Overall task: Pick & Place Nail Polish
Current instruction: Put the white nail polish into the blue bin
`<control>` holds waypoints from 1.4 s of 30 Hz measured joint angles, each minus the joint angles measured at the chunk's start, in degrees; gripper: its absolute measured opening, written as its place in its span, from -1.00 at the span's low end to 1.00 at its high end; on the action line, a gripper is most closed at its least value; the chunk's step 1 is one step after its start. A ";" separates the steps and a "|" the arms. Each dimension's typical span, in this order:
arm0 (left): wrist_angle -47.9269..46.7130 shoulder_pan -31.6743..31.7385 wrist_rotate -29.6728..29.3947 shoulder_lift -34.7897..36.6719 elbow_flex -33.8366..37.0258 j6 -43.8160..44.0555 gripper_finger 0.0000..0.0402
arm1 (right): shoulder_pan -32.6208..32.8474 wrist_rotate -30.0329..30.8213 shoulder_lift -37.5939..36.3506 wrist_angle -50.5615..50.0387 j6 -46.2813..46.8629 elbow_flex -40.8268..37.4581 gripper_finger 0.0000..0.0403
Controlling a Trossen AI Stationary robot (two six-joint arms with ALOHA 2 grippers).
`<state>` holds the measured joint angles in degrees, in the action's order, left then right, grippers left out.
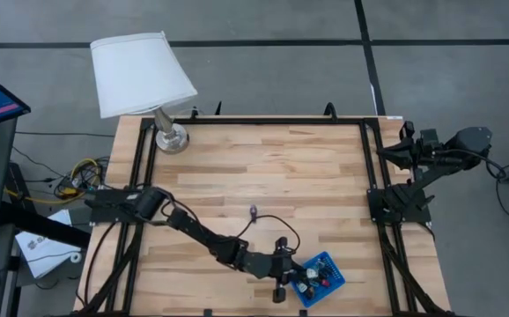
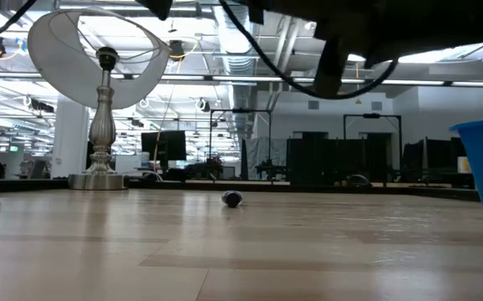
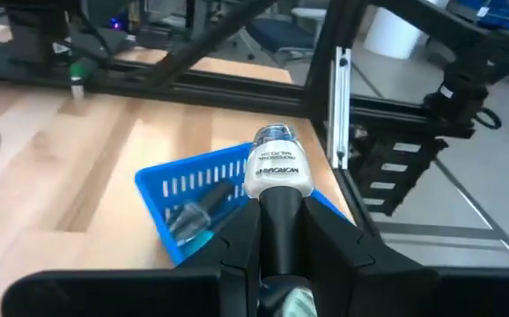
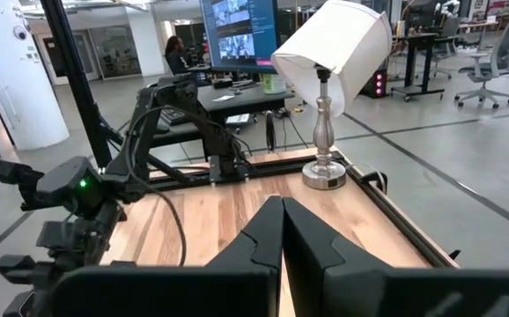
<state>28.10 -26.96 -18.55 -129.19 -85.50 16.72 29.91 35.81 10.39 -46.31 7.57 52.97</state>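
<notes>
Your work surface is a pale wooden plank table [image 1: 263, 176] framed by black metal rails, standing on a grey concrete floor; the low view looks out into a large hall with exposed ceiling ducts, desks and dark monitors. One white-shaded lamp with a silvery base [image 1: 153, 84] stands at the far left corner, well away from your working pincer. Your left gripper [image 3: 276, 189] is extended to the near edge of the table and is clamped around the black cap of one nail polish bottle with a clear glass body and a white printed label [image 3: 276, 167], fingers closed against the cap on both sides. That bottle is held just above the small blue slatted plastic tray [image 3: 197, 189], directly beneath the pincer. Inside the tray, beside the fingers, you have several more small bottles [image 1: 312, 280]; their exact number cannot be told from above. One further small dark bottle [image 1: 253, 211] lies alone on the bare wood, well apart from the left gripper, toward the table's middle. Your right gripper [image 4: 281, 224] waits at the right side of the table with its fingers pressed together, empty.
</notes>
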 joint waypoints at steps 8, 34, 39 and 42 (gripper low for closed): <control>-0.07 -0.45 2.49 -5.12 -3.67 0.17 -0.73 | 0.00 0.00 0.00 0.00 0.00 -0.02 -1.00; -5.97 -0.56 3.85 -5.99 -3.89 -1.38 -0.64 | 0.00 0.02 -0.02 0.01 0.00 -0.02 -1.00; -6.01 -0.44 3.85 -5.99 -3.89 -1.39 -0.63 | 0.00 0.02 -0.02 0.01 0.00 0.00 -1.00; -6.01 -0.36 3.85 -5.99 -3.91 -1.43 -0.62 | 0.00 0.02 -0.02 0.01 0.00 -0.01 -1.00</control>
<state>22.09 -27.31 -14.70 -135.17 -89.40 15.29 29.91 35.83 10.37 -46.30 7.57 52.96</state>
